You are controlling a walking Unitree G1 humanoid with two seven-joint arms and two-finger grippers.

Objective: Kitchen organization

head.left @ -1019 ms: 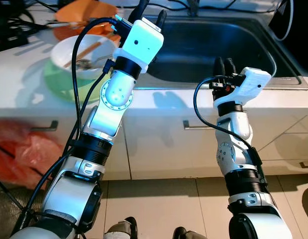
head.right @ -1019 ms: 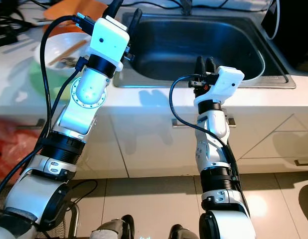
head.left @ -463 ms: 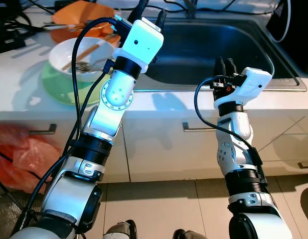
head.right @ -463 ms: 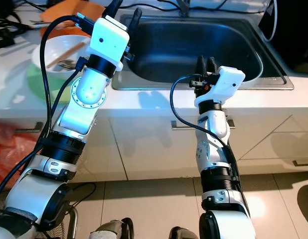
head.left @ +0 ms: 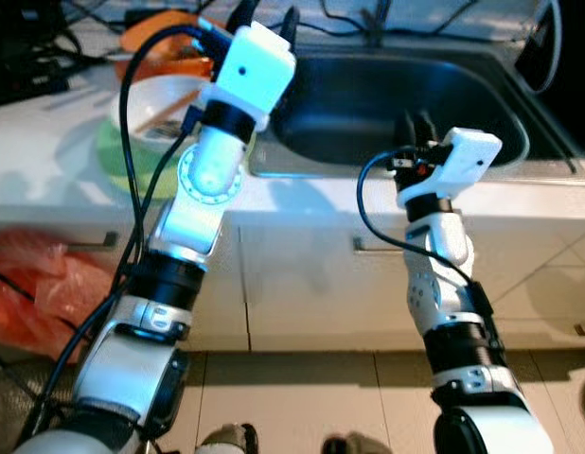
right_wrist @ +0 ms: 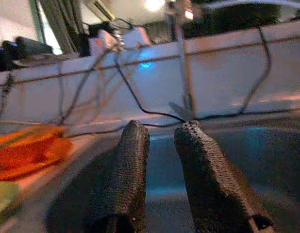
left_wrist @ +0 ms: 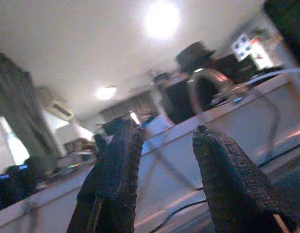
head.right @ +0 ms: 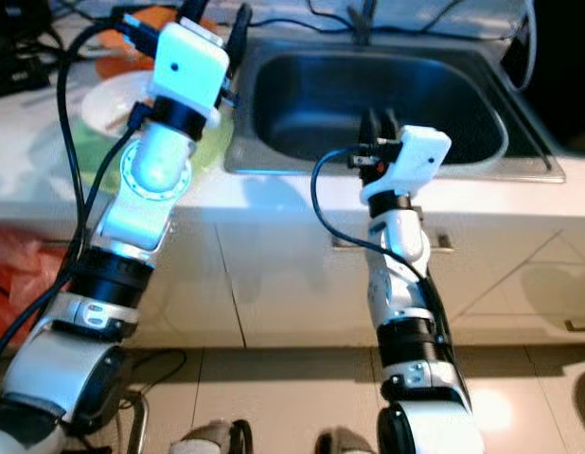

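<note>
The left gripper (head.left: 266,16) is hovering with jaws apart and empty, just beside the white bowl (head.left: 146,104) near the tabletop's (head.left: 56,151) left back. The right gripper (head.left: 415,125), jaws narrowly parted and empty, is hanging over the sink's (head.left: 520,161) front rim. A reach risks the dangling cable (head.left: 132,113) snagging the bowl, tipping its chopsticks (head.left: 169,102).

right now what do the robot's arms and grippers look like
Both arms are silver-white jointed metal with black ring bands. Each wrist carries a white boxy housing, and black cables loop along the outside. The left gripper and right gripper each have two long black fingers with a rough, textured surface.
</note>
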